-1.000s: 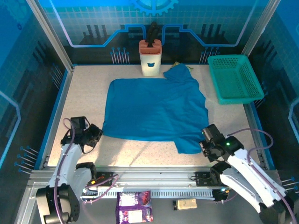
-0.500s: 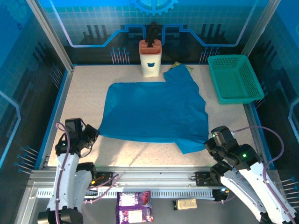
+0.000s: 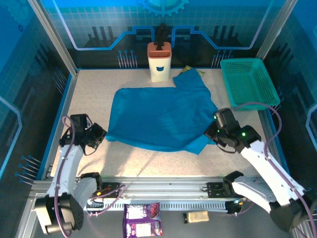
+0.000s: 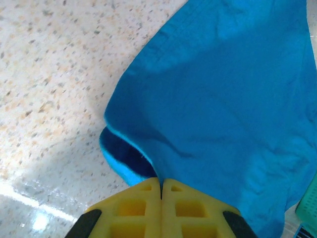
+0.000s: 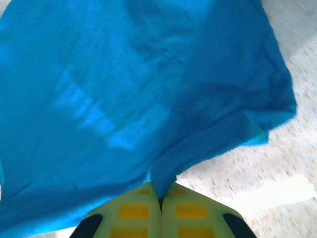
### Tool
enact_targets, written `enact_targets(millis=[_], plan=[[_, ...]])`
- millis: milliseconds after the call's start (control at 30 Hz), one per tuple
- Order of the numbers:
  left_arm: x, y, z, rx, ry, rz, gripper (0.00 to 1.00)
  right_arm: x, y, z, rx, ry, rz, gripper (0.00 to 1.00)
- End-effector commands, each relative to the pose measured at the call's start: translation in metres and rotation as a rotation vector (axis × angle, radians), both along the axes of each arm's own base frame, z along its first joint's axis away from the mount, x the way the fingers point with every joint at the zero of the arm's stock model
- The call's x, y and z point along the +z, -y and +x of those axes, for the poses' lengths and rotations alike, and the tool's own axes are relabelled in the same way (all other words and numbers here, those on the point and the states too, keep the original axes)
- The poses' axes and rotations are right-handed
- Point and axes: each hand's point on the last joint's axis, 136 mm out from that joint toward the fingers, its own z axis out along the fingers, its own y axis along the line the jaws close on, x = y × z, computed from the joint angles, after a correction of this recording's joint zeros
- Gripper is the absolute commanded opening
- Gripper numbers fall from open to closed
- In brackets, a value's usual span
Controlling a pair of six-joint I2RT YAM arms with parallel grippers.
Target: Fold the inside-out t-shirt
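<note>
Because the inside-out t-shirt [image 3: 163, 116] lay spread across the middle of the table [image 3: 84, 99], its near hem offered two corners to seize. The left gripper [image 3: 98, 135] pinched the near-left corner and the right gripper [image 3: 213, 133] the near-right one, each with its fingers pressed together on cloth, probably so that both corners could travel toward the far side in one fold. From above, the whole layout was plain, the teal basket [image 3: 249, 82] well apart at far right. The left wrist view added the hem's two layers parting just beside the closed fingers [image 4: 138, 198], a detail too small from above.
</note>
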Motion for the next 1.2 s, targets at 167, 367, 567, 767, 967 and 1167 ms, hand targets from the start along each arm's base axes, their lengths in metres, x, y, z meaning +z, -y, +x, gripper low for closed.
enact_targets(millis=[167, 367, 567, 767, 967, 1167], plan=[[0.010, -0.007, 0.049, -0.122, 0.043, 0.057, 0.00, 0.009, 0.000, 0.084, 0.102, 0.103, 0.025, 0.00], [-0.004, -0.008, 0.075, -0.185, 0.005, 0.049, 0.00, -0.003, 0.008, 0.122, 0.138, 0.076, 0.020, 0.00], [-0.017, -0.011, 0.097, -0.234, -0.040, 0.046, 0.00, -0.007, 0.014, 0.153, 0.162, 0.073, -0.002, 0.00], [-0.031, -0.016, 0.110, -0.265, -0.105, 0.053, 0.03, -0.022, 0.018, 0.175, 0.179, 0.036, 0.006, 0.00], [-0.016, -0.025, 0.120, -0.259, -0.085, 0.111, 0.34, -0.010, 0.023, 0.181, 0.203, 0.021, -0.058, 0.38], [-0.004, -0.027, 0.102, -0.254, -0.099, 0.152, 0.38, 0.000, 0.019, 0.154, 0.267, 0.005, -0.095, 0.53]])
